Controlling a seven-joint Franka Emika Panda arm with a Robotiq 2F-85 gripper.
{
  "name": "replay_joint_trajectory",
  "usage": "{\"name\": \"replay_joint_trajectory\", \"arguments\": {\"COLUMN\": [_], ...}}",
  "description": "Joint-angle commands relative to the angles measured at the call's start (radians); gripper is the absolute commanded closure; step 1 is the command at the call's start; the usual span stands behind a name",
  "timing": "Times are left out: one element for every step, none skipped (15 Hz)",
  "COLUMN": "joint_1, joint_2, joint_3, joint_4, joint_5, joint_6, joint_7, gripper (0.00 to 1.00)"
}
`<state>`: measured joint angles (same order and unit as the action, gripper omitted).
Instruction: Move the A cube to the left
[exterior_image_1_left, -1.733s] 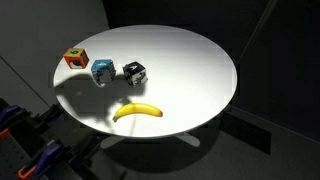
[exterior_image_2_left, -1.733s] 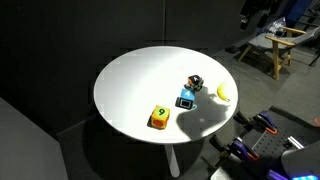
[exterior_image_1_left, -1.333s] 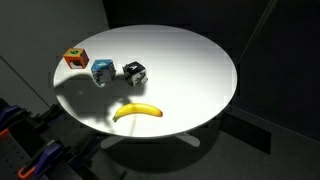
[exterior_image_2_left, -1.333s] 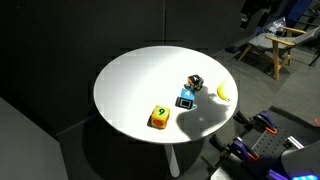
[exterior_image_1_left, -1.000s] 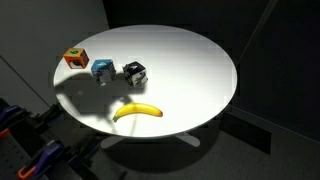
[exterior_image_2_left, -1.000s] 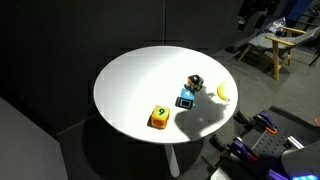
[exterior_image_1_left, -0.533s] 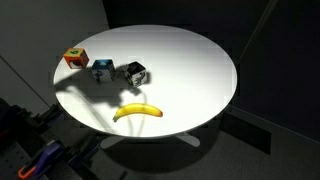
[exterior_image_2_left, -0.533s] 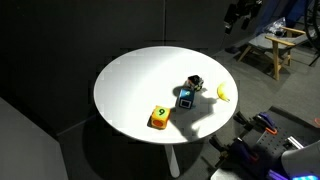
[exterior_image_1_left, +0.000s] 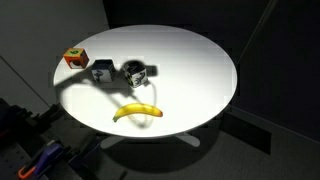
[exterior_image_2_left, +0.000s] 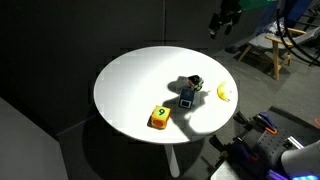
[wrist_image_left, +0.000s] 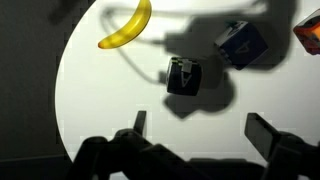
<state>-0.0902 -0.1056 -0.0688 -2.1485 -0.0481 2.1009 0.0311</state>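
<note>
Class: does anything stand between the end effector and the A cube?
Nothing visible does: in the wrist view, only bare table separates the end effector from the A cube. The blue-and-white cube sits beside it.

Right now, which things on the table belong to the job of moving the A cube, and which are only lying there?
For the job:
A cube
gripper, open, not touching the cube

Just lying about:
banana
blue cube
orange cube
</note>
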Motion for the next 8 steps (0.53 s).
{"name": "replay_joint_trajectory", "arguments": {"joint_1": [0.008, 0.007, 0.006, 0.005, 0.004, 0.003, 0.002, 0.004], "joint_2": [0.064, 0.076, 0.087, 0.095, 0.102, 0.110, 0.116, 0.094], "joint_3": [-0.009, -0.009, -0.008, -0.008, -0.008, -0.007, -0.007, -0.005], "joint_4": [0.062, 0.070, 0.078, 0.084, 0.089, 0.097, 0.103, 0.066], "joint_5": [0.062, 0.083, 0.103, 0.121, 0.133, 0.137, 0.139, 0.114], "joint_6": [0.004, 0.004, 0.004, 0.003, 0.004, 0.002, -0.002, 0.008], "joint_7": [-0.049, -0.057, -0.055, -0.056, -0.054, -0.047, -0.041, -0.033], "gripper": [0.00, 0.00, 0.00, 0.00, 0.00, 0.00, 0.00, 0.00]}}
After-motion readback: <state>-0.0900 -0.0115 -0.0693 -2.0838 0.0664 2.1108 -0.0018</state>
